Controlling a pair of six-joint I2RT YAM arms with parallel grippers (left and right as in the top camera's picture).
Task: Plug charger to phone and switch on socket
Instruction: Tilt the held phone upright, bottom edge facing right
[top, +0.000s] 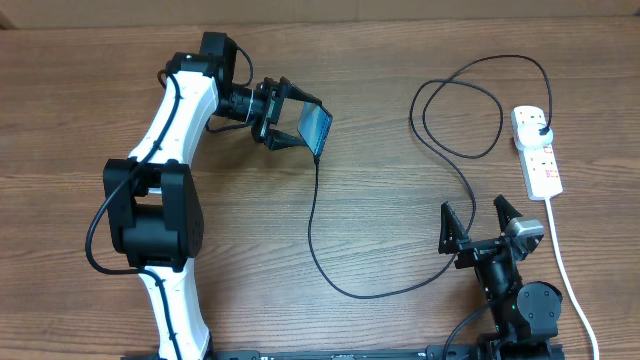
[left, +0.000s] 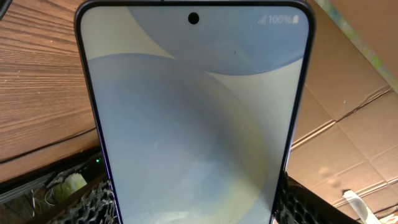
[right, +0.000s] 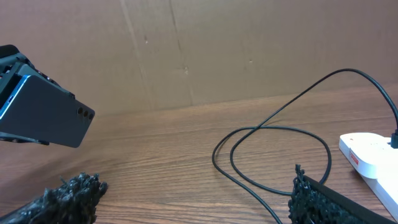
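My left gripper (top: 290, 125) is shut on the phone (top: 316, 128) and holds it tilted above the table at the upper middle. Its light blue screen (left: 193, 118) fills the left wrist view; its dark back shows in the right wrist view (right: 46, 115). The thin black charger cable (top: 315, 235) is not plugged into the phone; it loops over the table (right: 273, 155) and ends in a black plug (top: 541, 127) seated in the white socket strip (top: 540, 160). My right gripper (top: 478, 222) is open and empty, low at the right, just left of the socket strip (right: 370, 152).
The socket's thick white cord (top: 565, 265) runs down the right side past my right arm. Brown cardboard (right: 217, 50) stands behind the table's far edge.
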